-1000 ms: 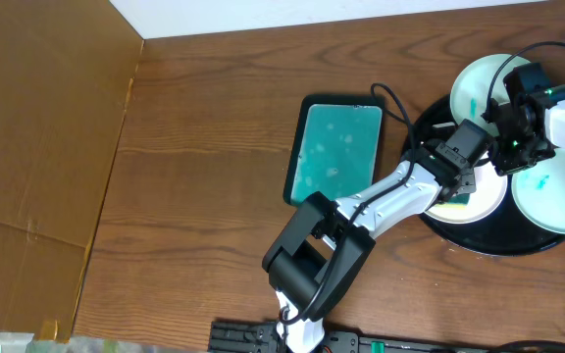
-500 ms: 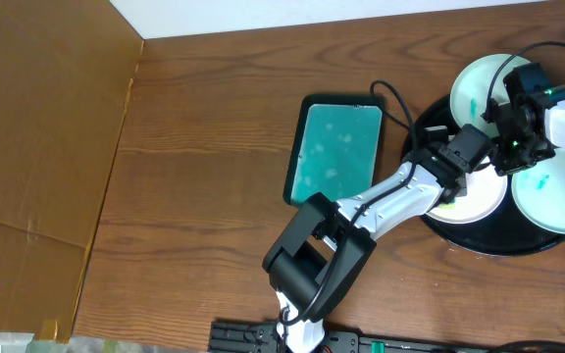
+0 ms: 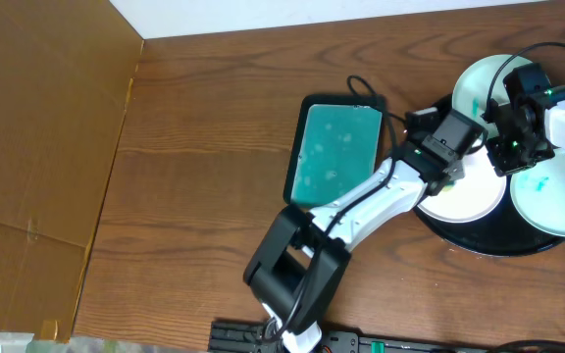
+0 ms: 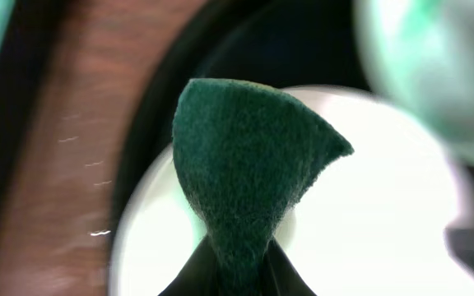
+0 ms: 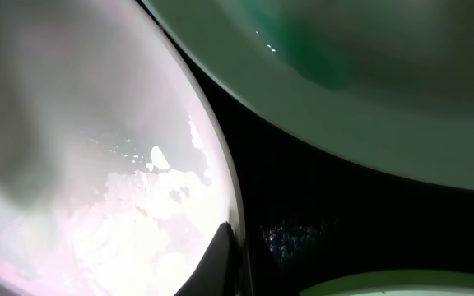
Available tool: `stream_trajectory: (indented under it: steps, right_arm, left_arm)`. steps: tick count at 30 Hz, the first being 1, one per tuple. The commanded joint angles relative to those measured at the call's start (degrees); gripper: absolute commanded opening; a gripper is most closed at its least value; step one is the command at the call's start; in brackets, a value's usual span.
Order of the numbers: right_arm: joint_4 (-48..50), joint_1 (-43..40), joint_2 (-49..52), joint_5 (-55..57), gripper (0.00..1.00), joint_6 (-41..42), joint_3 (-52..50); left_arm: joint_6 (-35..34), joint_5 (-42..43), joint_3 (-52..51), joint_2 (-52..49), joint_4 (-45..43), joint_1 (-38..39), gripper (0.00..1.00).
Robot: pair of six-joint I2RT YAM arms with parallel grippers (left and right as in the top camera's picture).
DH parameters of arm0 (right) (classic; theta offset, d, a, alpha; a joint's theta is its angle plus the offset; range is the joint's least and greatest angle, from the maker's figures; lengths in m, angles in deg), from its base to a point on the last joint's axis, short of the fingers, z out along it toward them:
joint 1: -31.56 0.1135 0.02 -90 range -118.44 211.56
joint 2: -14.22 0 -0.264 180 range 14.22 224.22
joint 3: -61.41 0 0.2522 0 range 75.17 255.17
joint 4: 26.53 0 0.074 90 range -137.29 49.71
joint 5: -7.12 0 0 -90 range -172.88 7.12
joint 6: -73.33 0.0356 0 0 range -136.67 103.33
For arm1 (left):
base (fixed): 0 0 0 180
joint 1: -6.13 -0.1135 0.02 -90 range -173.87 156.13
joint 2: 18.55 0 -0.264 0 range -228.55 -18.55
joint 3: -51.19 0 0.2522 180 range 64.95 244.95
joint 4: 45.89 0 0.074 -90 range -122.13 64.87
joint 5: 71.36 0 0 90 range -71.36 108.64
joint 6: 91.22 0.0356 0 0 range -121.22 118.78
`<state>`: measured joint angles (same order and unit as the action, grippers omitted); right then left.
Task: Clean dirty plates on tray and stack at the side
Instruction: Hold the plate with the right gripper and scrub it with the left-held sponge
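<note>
The left gripper (image 4: 235, 267) has gone from partly open to closed and now pinches the dark green sponge (image 4: 249, 156), which stands out ahead of its fingertips, creased at the pinch. The yellow-green patch seen on the plate (image 3: 474, 201) just under the gripper a second ago still shows from overhead. The left arm (image 3: 371, 196) has swung, its elbow shifting toward the table's near edge. This has carried the gripper off the plate's middle to its edge, beside the tray (image 3: 498, 243) rim.
</note>
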<state>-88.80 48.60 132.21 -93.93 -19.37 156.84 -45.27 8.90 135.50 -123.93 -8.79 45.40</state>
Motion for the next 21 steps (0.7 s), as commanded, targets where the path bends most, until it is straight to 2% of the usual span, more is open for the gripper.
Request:
stream_trajectory:
  steps: [1,7,10,12,13,14,16,21]
  right_arm:
    - [-0.13,-0.13,0.42,-0.79,0.02,0.11,-1.03]
    - [-0.13,-0.13,0.44,-0.79,0.02,0.11,-1.03]
    - [-0.13,-0.13,0.44,-0.79,0.01,0.11,-1.03]
    - [-0.15,-0.13,0.44,-0.79,0.02,0.09,-1.03]
    - [-0.15,-0.13,0.44,-0.79,0.02,0.11,-1.03]
    - [-0.15,-0.13,0.44,-0.79,0.02,0.09,-1.03]
    - [-0.13,-0.13,0.44,-0.79,0.02,0.09,-1.03]
    - [-0.09,-0.13,0.44,-0.79,0.02,0.09,-1.03]
  left_arm:
    - [-4.13,9.20,0.55,0.55,-2.05,0.09,0.09]
    - [-5.27,9.07,0.55,-3.10,-3.34,0.07,0.11]
    - [-4.90,7.61,0.55,-5.31,-3.26,-0.57,0.17]
    - [-4.00,7.13,0.55,-5.77,-2.91,-1.03,0.37]
    - [-2.64,7.17,0.55,-5.77,-2.86,-1.27,0.50]
    - [-1.31,7.17,0.55,-5.75,-2.86,-1.40,0.56]
    - [0.85,7.17,0.57,-5.33,-2.64,-1.62,0.59]
    - [1.86,7.17,0.57,-2.82,-1.95,-1.64,0.59]
